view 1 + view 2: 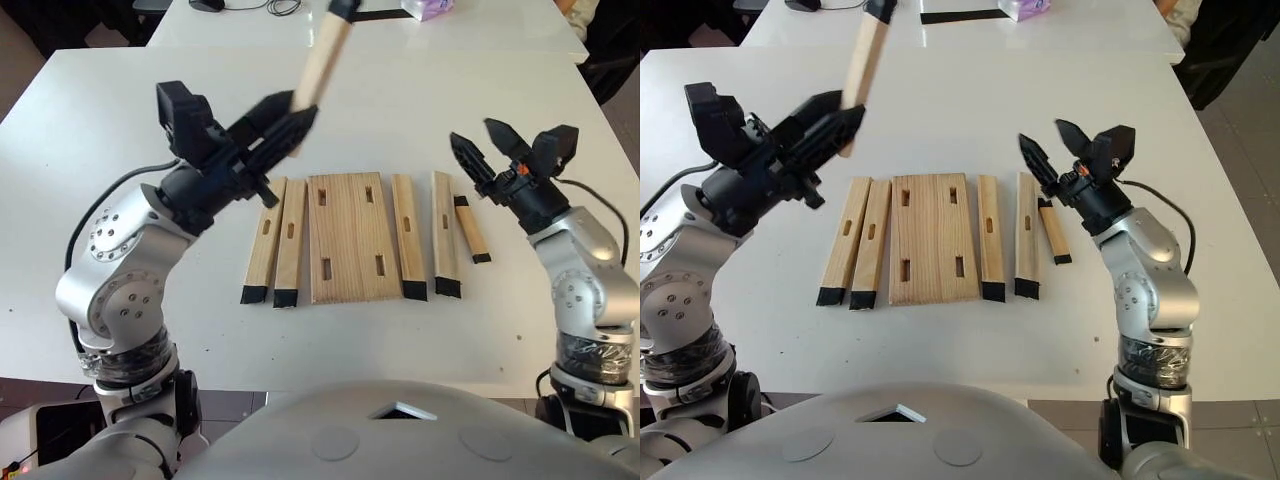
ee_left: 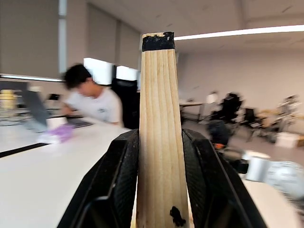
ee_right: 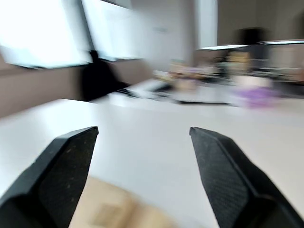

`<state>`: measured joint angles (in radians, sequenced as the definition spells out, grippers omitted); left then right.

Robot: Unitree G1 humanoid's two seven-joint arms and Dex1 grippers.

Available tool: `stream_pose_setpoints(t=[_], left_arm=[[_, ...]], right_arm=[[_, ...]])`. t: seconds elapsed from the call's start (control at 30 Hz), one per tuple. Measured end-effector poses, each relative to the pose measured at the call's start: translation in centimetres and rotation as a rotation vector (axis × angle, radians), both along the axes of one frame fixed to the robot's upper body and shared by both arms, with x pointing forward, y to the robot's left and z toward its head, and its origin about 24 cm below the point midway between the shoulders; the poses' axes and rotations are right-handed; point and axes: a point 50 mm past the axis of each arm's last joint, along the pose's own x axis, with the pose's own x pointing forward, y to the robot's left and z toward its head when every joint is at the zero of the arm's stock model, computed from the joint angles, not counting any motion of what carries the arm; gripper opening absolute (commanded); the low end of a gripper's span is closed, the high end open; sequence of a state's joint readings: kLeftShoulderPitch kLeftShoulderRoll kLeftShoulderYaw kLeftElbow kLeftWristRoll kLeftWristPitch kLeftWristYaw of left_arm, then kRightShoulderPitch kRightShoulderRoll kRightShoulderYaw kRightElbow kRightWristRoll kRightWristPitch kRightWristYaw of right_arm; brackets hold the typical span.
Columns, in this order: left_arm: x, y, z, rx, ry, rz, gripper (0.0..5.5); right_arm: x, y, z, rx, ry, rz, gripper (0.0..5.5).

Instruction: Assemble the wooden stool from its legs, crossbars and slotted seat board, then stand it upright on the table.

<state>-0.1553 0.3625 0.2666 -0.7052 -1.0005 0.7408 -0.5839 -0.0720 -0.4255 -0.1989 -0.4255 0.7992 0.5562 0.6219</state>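
My left gripper (image 1: 290, 125) is raised above the table's left half, shut on a wooden crossbar (image 1: 325, 55) with a black tip that points up and away; the left wrist view has the same crossbar (image 2: 160, 137) clamped between the dark fingers. On the table lies the slotted seat board (image 1: 347, 236). Two slotted legs (image 1: 275, 240) rest to its left and two more legs (image 1: 425, 235) to its right, all black-tipped. A short crossbar (image 1: 471, 230) lies at the far right. My right gripper (image 1: 484, 142) hovers open above that short crossbar, fingertips (image 3: 76, 156) spread wide.
The white table (image 1: 120, 130) has free room on the left and toward the far edge. A second table (image 1: 480, 22) behind holds a purple object (image 1: 428, 8) and a dark cable (image 1: 283, 6).
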Motion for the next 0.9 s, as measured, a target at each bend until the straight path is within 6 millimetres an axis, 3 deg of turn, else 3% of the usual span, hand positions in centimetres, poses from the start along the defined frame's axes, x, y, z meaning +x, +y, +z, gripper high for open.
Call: stream_pose_setpoints(t=[0.17, 0.23, 0.33, 0.47, 0.9], left_arm=[[-0.4, -0.5, -0.2, -0.078, 0.06, -0.148, 1.3], [-0.3, -0.5, -0.5, -0.062, 0.074, -0.166, 1.3], [-0.7, -1.0, -1.3, -0.018, 0.095, -0.229, 1.3], [-1.6, -1.8, -2.6, 0.065, 0.11, -0.292, 1.3], [-1.8, -2.6, -2.3, 0.034, 0.092, -0.321, 1.3]], right_arm=[[-2.0, 1.1, 4.0, 0.144, 0.017, 0.468, 3.55], [-1.8, 1.5, 5.9, 0.146, -0.019, 0.543, 3.55], [-1.4, 2.3, 6.9, 0.176, -0.01, 0.592, 3.55], [-1.0, 3.6, 7.0, 0.169, 0.025, 0.645, 3.55], [-1.2, 5.0, 6.1, 0.094, 0.072, 0.747, 3.55]])
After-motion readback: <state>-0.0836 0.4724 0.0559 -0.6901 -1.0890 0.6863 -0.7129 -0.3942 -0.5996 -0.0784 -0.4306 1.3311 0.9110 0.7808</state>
